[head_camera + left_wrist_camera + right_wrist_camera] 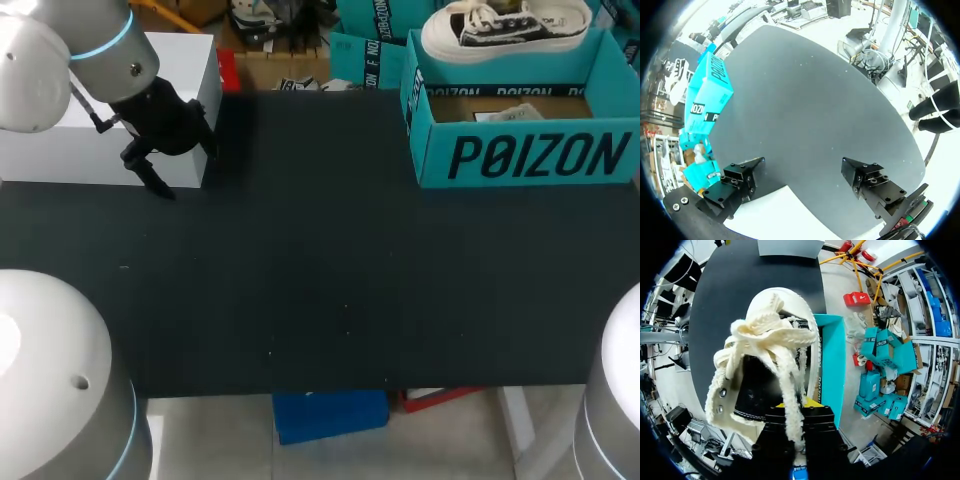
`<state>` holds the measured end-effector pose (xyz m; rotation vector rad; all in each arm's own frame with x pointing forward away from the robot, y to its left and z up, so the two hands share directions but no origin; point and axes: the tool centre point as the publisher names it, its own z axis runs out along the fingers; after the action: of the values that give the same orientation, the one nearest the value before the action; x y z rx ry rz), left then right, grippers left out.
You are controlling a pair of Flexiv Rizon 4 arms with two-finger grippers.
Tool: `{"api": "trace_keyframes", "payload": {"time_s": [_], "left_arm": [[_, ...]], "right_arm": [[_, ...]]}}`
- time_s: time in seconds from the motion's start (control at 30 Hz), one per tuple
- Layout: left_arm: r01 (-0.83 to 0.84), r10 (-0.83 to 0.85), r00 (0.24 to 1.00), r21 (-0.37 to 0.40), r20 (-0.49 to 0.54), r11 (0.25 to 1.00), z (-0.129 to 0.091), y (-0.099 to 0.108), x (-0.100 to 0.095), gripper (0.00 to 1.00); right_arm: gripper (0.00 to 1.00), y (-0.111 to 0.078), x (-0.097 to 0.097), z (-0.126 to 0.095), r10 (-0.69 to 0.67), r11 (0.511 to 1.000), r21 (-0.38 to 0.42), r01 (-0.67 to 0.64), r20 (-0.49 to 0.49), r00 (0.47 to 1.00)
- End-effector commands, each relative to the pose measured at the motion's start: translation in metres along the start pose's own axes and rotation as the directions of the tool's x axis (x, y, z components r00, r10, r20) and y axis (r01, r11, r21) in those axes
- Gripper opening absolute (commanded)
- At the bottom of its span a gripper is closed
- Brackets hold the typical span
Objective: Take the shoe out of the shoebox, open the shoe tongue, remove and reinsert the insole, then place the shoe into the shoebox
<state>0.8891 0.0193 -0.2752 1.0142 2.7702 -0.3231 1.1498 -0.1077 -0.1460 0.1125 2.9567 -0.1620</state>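
Note:
A white, black-sided lace-up shoe (505, 28) hangs over the back wall of the open teal shoebox (520, 150) at the far right of the table. In the right wrist view the shoe (770, 365) fills the picture, its laces draped over my right gripper (800, 405), which is shut on the rim of the shoe's opening; the shoebox (832, 365) lies beneath it. My left gripper (150, 170) hovers at the far left, open and empty (802, 172), above the table with the shoebox (707, 100) far off to its right.
A white box (100, 110) stands at the back left, right beside my left gripper. Crumpled paper (505, 112) lies inside the shoebox. The black table top (320, 280) stretches between the two arms.

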Motion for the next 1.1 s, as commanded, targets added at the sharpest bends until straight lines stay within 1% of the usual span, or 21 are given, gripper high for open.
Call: {"api": "trace_keyframes", "payload": {"time_s": [0.03,0.13,0.23,0.37,0.47,0.67,0.97,1.1], "left_arm": [[-0.002,0.002,1.000,-0.003,0.001,1.000,0.000,0.000,0.001,1.00],[-0.002,0.002,1.000,-0.003,0.001,1.000,0.000,0.000,0.001,1.00],[-0.002,0.002,1.000,-0.003,0.001,1.000,0.000,0.000,0.001,1.00],[-0.002,0.002,1.000,-0.003,0.001,1.000,0.000,0.000,0.001,1.00],[-0.002,0.002,1.000,-0.003,0.001,1.000,0.000,0.000,0.001,1.00],[-0.002,0.002,1.000,-0.003,0.001,1.000,0.000,0.000,0.001,1.00],[-0.002,0.002,1.000,-0.003,0.001,1.000,0.000,0.000,0.001,1.00],[-0.002,0.002,1.000,-0.003,0.001,1.000,0.000,0.000,0.001,1.00]], "right_arm": [[0.00,0.000,0.000,-0.001,0.001,1.000,0.000,-0.001,0.001,1.000],[0.00,-0.012,-0.009,0.008,-0.043,0.998,0.039,0.043,0.006,0.999],[0.00,-0.023,-0.019,0.013,-0.082,0.995,0.060,0.082,-0.007,0.997],[0.00,-0.030,-0.030,0.019,-0.129,0.989,0.066,0.130,-0.013,0.992],[0.00,-0.033,-0.037,0.028,-0.139,0.988,0.067,0.141,-0.026,0.990],[0.00,-0.030,-0.046,0.054,-0.142,0.988,0.049,0.145,-0.061,0.988],[0.00,-0.021,-0.051,0.089,-0.156,0.987,0.034,0.160,-0.106,0.982],[0.00,-0.024,-0.053,0.105,-0.152,0.987,0.033,0.157,-0.127,0.980]]}}
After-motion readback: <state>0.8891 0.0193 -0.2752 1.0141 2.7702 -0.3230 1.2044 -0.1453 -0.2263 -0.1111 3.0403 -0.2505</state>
